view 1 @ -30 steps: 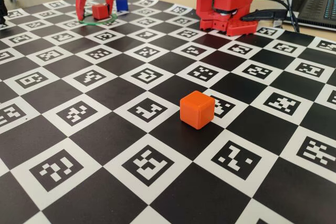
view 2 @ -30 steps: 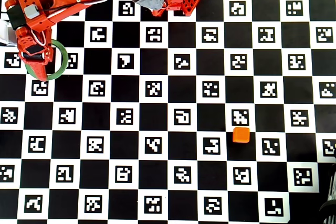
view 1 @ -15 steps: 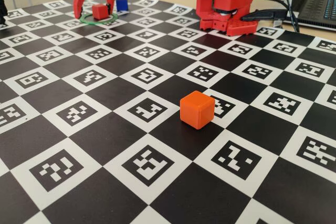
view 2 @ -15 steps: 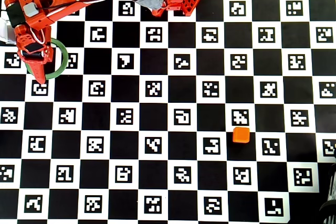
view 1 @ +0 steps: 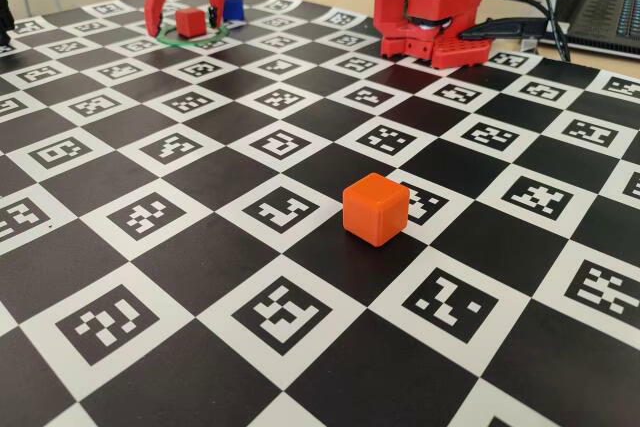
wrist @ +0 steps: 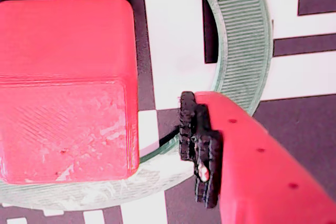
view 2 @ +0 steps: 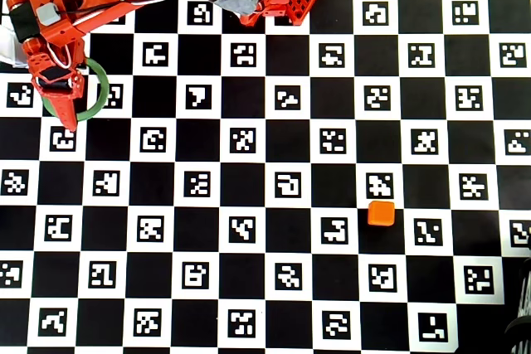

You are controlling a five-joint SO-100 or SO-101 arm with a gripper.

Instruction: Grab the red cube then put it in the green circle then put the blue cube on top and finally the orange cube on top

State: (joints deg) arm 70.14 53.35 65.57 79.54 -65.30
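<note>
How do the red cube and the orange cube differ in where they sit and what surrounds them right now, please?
The red cube sits inside the green circle, while the orange cube sits far off on the open checkerboard. The open gripper straddles the red cube; nothing is near the orange cube. The red cube is a deeper red and the orange cube lighter. Both look like the same rounded plastic cube, resting flat.

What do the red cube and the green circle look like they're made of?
The red cube looks like 3D-printed plastic: fine layer lines and a slightly scuffed semi-gloss face in the wrist view. The green circle also seems printed plastic, thin and flat, with close parallel ridges across its matte surface. Neither can be confirmed beyond appearance.
</note>
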